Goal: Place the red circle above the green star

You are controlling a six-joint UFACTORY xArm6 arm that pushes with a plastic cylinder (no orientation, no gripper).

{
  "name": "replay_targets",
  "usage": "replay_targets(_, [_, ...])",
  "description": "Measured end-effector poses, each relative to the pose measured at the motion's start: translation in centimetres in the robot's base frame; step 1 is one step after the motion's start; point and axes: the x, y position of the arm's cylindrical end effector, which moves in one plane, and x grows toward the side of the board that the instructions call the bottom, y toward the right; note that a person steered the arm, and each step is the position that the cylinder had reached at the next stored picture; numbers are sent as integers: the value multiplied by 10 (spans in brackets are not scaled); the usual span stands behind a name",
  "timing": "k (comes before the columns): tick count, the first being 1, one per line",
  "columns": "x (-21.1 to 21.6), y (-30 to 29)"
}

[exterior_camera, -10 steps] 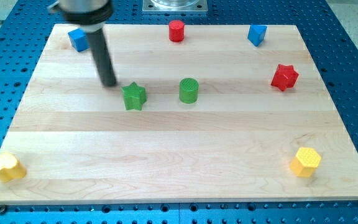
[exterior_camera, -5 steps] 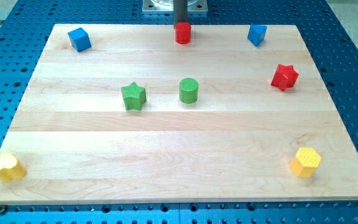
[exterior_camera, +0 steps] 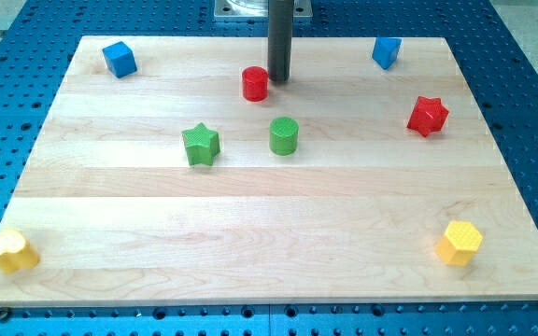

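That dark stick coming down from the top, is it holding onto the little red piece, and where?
Nothing is held. My tip can only push; it sits just to the view's right of the red circle, at its upper edge.

The board [exterior_camera: 278, 224] is pale wood in long planks, its grain visible and its finish smooth and matt, and it rests on a blue table [exterior_camera: 530, 112] that looks like painted metal, dotted with rows of small holes. The red circle [exterior_camera: 255, 83], green star [exterior_camera: 200, 145] and green cylinder [exterior_camera: 284, 135] look like matt plastic, the tops faintly ribbed as far as can be seen. The rod down to my tip [exterior_camera: 278, 78] is dark, smooth and dull.
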Motion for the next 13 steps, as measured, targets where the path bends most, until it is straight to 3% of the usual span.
replay_targets(1, [0,-39])
replay_targets(2, [36,-59])
replay_targets(5, [64,-13])
replay_targets(7, [34,14])
replay_targets(9, [29,122])
replay_targets(11, [96,118])
replay_targets(13, [105,71])
